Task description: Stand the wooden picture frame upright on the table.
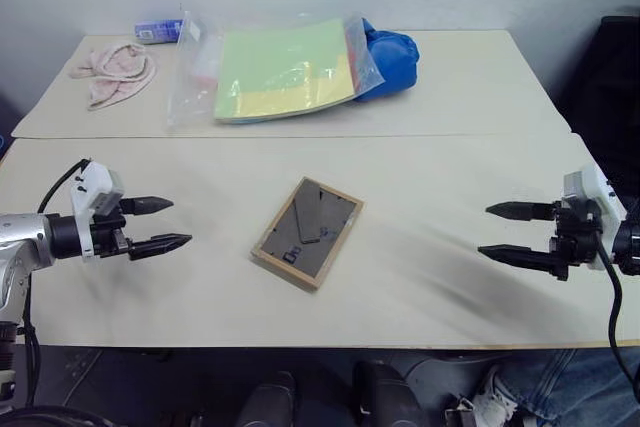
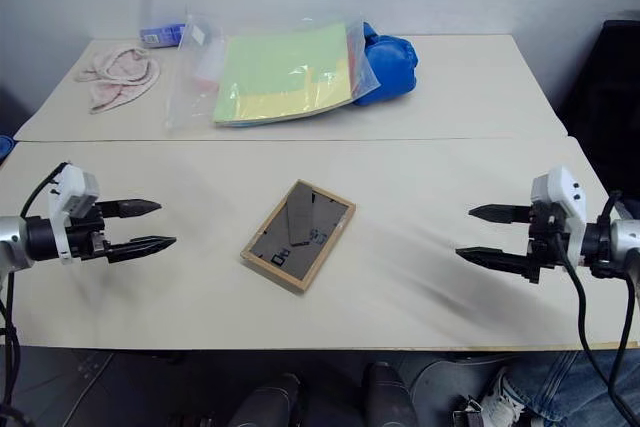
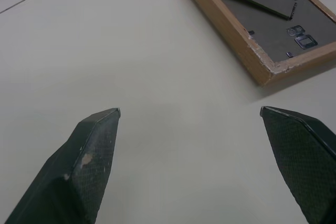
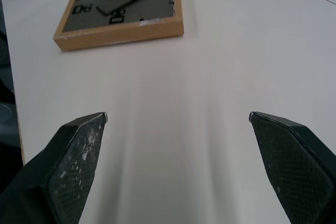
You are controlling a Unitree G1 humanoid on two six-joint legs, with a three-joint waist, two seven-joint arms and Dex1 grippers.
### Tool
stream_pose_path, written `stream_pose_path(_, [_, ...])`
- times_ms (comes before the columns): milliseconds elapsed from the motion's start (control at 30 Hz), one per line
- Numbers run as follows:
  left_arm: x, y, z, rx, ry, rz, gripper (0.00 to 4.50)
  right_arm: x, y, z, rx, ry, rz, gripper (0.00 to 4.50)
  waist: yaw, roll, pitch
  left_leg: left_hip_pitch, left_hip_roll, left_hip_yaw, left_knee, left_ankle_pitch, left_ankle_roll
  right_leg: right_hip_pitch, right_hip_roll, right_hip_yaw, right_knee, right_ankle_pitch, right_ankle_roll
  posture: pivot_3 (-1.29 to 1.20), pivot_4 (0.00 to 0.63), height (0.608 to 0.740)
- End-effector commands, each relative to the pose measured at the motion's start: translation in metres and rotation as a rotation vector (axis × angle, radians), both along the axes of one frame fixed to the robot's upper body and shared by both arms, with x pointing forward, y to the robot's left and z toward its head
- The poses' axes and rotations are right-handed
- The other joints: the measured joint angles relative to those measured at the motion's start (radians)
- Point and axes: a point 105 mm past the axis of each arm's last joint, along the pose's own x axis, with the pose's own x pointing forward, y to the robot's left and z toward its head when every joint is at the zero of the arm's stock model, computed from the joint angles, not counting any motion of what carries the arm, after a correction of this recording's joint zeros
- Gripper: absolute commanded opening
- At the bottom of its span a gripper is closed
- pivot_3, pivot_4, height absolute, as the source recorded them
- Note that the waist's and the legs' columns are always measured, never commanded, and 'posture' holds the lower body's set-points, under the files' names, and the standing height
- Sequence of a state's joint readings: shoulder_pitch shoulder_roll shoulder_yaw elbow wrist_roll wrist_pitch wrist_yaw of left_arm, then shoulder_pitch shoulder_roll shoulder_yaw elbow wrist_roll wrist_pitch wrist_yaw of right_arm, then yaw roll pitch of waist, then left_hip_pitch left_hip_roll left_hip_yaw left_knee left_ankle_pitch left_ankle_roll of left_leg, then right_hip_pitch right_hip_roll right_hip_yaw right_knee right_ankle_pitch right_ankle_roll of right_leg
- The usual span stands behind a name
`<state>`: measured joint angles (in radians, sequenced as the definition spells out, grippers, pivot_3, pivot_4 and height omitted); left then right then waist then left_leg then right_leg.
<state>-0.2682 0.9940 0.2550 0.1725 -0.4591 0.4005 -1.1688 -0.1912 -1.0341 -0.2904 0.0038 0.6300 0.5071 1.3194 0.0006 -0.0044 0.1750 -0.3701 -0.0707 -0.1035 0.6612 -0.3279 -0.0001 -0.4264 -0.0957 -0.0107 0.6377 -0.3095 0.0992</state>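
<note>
Wooden picture frame (image 1: pixel 307 232) is lying flat, back side up, approx mid bench (image 1: pixel 420 277), turned at an angle w/ the fold-out stand down against the dark panel. Left gripper (image 1: pixel 160 224) and right gripper (image 1: pixel 508 231) hover on either side, well apart from it, both w/ fingers spread wide and holding nothing. Clear bag of green-yellow paper (image 1: pixel 283 69), blue thing (image 1: pixel 388 59) and pink cloth (image 1: pixel 115 71) sit at the far side.

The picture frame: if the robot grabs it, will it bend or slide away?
The frame probably stays stiff: it has a solid wood border. Lying flat, back up, on the smooth table, it may slide when nudged. Its thin edges look hard to pinch.
</note>
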Motion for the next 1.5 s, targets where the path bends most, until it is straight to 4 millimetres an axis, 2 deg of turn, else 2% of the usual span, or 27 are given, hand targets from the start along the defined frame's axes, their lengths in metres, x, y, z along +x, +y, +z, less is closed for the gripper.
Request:
stream_pose_path(33, [0.003,0.002,0.005,0.041,-0.05,-0.005,4.5,-0.003,0.002,0.016,0.019,-0.053,-0.006,4.47,0.0,0.0,0.0,0.0,0.0,0.0,0.0,0.0,0.0,0.0,0.0,0.0,0.0,0.0,0.0,0.0,0.15,0.74])
stream_pose_path(233, [0.007,-0.005,-0.006,0.043,-0.026,-0.005,4.5,-0.008,0.01,0.001,-0.023,-0.042,-0.011,4.47,0.003,0.0,0.0,0.0,0.0,0.0,0.0,0.0,0.0,0.0,0.0,0.0,0.0,0.0,0.0,0.0,0.15,0.74])
stream_pose_path(367, [0.011,-0.016,-0.011,0.083,-0.02,-0.075,4.5,-0.002,0.019,-0.002,-0.076,-0.073,0.013,4.47,0.002,0.0,0.0,0.0,0.0,0.001,0.0,0.0,0.0,0.0,0.0,0.001,0.001,0.0,0.001,0.0,0.15,0.74])
stream_pose_path(400, [0.014,-0.021,-0.013,0.099,-0.016,-0.107,4.31,0.0,0.023,-0.003,-0.095,-0.085,0.031,4.3,0.002,0.0,0.0,0.0,0.0,0.001,0.001,0.0,0.0,0.0,0.0,0.001,0.001,0.0,0.001,0.0,0.15,0.74])
stream_pose_path(500, [0.023,-0.035,-0.025,0.168,0.0,-0.197,3.58,0.001,0.044,-0.011,-0.139,-0.096,0.138,3.5,0.002,0.0,0.0,0.0,-0.001,0.001,0.002,0.0,0.0,0.0,0.0,0.001,0.002,0.0,0.001,0.0,0.15,0.74])
stream_pose_path(633, [0.036,-0.053,-0.035,0.208,0.005,-0.277,2.29,0.007,0.069,-0.023,-0.188,-0.123,0.235,2.1,0.002,0.0,0.0,-0.001,-0.001,0.002,0.002,0.0,0.0,-0.001,0.0,0.001,0.002,0.001,0.001,0.0,0.15,0.74])
stream_pose_path(767, [0.051,-0.084,-0.043,0.22,-0.016,-0.369,1.04,0.025,0.1,-0.039,-0.214,-0.147,0.299,0.69,0.001,-0.001,0.0,-0.002,-0.002,0.002,0.004,0.0,0.0,-0.002,0.0,-0.001,0.004,0.001,0.001,0.0,0.15,0.74])
stream_pose_path(833, [0.056,-0.097,-0.045,0.216,-0.032,-0.396,0.39,0.031,0.108,-0.046,-0.23,-0.159,0.315,0.03,0.001,-0.001,0.0,-0.002,-0.002,0.002,0.005,0.0,0.0,-0.002,0.0,-0.002,0.005,0.001,0.001,0.0,0.15,0.74])
stream_pose_path(867, [0.057,-0.103,-0.045,0.203,-0.031,-0.411,0.07,0.034,0.112,-0.048,-0.231,-0.165,0.318,0.0,0.0,-0.001,0.0,-0.002,-0.002,0.002,0.005,0.0,0.0,-0.003,0.0,-0.002,0.005,0.001,0.001,0.0,0.15,0.74])
stream_pose_path(900, [0.056,-0.108,-0.045,0.186,-0.027,-0.426,0.03,0.038,0.115,-0.049,-0.231,-0.17,0.318,0.0,-0.001,-0.001,0.0,-0.002,-0.002,0.002,0.005,0.0,0.0,-0.003,0.0,-0.002,0.006,0.001,0.001,0.0,0.15,0.74])
stream_pose_path(1067, [0.049,-0.126,-0.052,0.146,0.029,-0.468,0.03,0.061,0.126,-0.055,-0.262,-0.221,0.262,0.0,-0.005,-0.001,0.0,-0.002,-0.002,0.003,0.005,0.0,0.0,-0.003,0.0,-0.005,0.007,0.001,0.002,0.0,0.15,0.74])
stream_pose_path(1267, [0.02,-0.154,-0.054,-0.005,0.115,-0.523,0.03,0.074,0.135,-0.054,-0.28,-0.268,0.25,0.0,-0.004,-0.001,0.0,-0.002,-0.002,0.002,0.005,0.0,0.0,-0.003,0.0,-0.001,0.008,0.001,0.002,0.0,0.15,0.74])
stream_pose_path(1367, [0.007,-0.156,-0.055,-0.053,0.175,-0.512,0.03,0.078,0.135,-0.051,-0.278,-0.284,0.243,0.0,-0.004,-0.001,0.0,-0.002,-0.002,0.002,0.006,0.0,0.0,-0.003,0.0,0.001,0.007,0.001,0.002,0.0,0.15,0.74])
stream_pose_path(1500, [0.003,-0.15,-0.059,-0.068,0.239,-0.447,0.03,0.083,0.132,-0.047,-0.28,-0.297,0.219,0.0,-0.004,-0.001,0.0,-0.001,-0.002,0.002,0.006,0.0,0.0,-0.003,0.0,0.001,0.006,0.001,0.002,0.0,0.15,0.74])
